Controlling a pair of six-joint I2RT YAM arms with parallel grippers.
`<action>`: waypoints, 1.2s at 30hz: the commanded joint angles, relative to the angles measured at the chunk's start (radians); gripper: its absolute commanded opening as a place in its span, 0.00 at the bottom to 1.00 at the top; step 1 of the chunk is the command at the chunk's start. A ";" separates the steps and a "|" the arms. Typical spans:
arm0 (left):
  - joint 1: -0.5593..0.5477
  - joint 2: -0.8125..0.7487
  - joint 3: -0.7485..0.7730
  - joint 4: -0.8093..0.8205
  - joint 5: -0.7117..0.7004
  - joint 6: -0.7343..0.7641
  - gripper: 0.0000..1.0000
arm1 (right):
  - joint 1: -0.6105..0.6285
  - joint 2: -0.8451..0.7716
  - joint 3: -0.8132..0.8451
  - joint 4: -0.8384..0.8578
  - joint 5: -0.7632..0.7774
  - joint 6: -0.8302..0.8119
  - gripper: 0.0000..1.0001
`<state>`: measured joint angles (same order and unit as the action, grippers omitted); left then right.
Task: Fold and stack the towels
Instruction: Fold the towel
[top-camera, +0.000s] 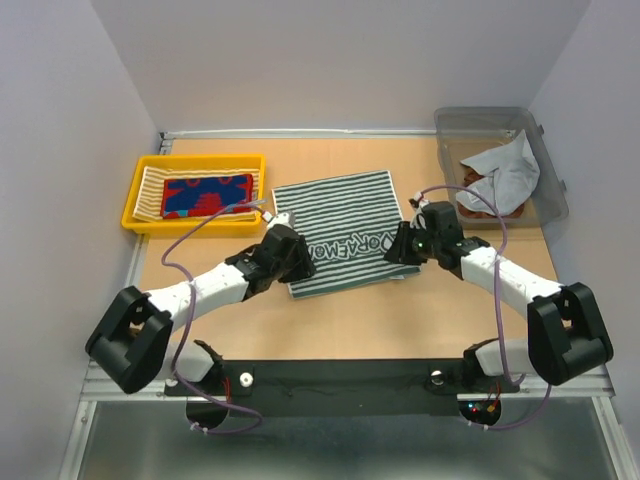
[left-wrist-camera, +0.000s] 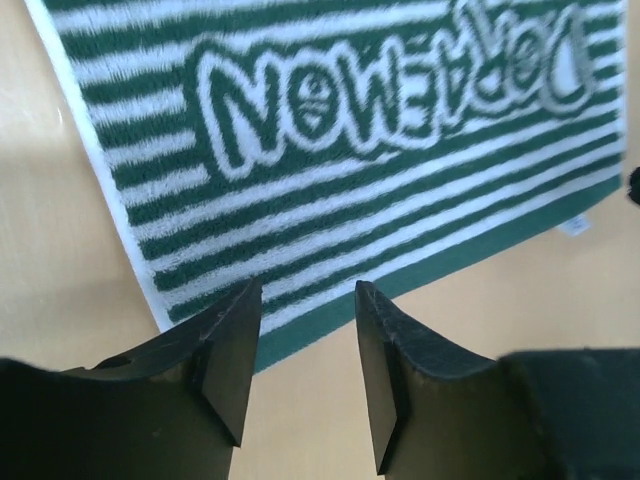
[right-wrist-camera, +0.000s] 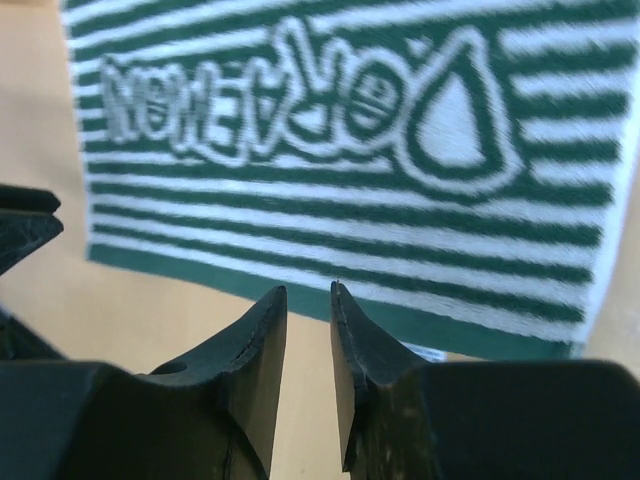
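So, towel being worked: a dark green and white striped cloth rectangle (top-camera: 345, 230) with outlined lettering lies flat in the middle of the light wooden table (top-camera: 350, 320).
Left gripper: the left gripper (top-camera: 292, 258) sits at the striped towel's near-left part; in its wrist view (left-wrist-camera: 305, 290) the black fingers (left-wrist-camera: 235, 340) are spread apart over the green near edge (left-wrist-camera: 380, 180), with nothing between them.
Right gripper: the right gripper (top-camera: 405, 245) is at the towel's right edge; in its wrist view (right-wrist-camera: 308, 292) the jaws leave only a slim gap and hold nothing, poised just short of the near hem (right-wrist-camera: 350, 200).
Left side: a yellow plastic tray (top-camera: 195, 160) holds a yellow-cream striped towel (top-camera: 150, 190) with a folded red-blue patterned towel (top-camera: 208, 195) on top.
Right side: a clear plastic bin (top-camera: 480, 115) holds a crumpled plain grey towel (top-camera: 510, 170) over a rust-brown towel (top-camera: 475, 200).
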<state>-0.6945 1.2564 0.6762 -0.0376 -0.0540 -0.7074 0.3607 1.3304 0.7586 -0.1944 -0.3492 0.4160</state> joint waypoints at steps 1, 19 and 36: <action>-0.007 0.079 -0.071 0.096 0.016 -0.032 0.51 | -0.006 0.006 -0.105 0.101 0.168 0.073 0.29; 0.053 0.126 -0.124 0.050 -0.027 -0.001 0.51 | -0.154 -0.221 -0.435 0.115 0.201 0.319 0.29; 0.049 -0.081 -0.142 -0.026 -0.018 -0.029 0.54 | -0.154 -0.148 -0.211 0.144 0.021 0.198 0.27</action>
<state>-0.6456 1.1374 0.5220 -0.0834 -0.0856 -0.7361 0.2100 1.1320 0.5373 -0.0929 -0.2817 0.6262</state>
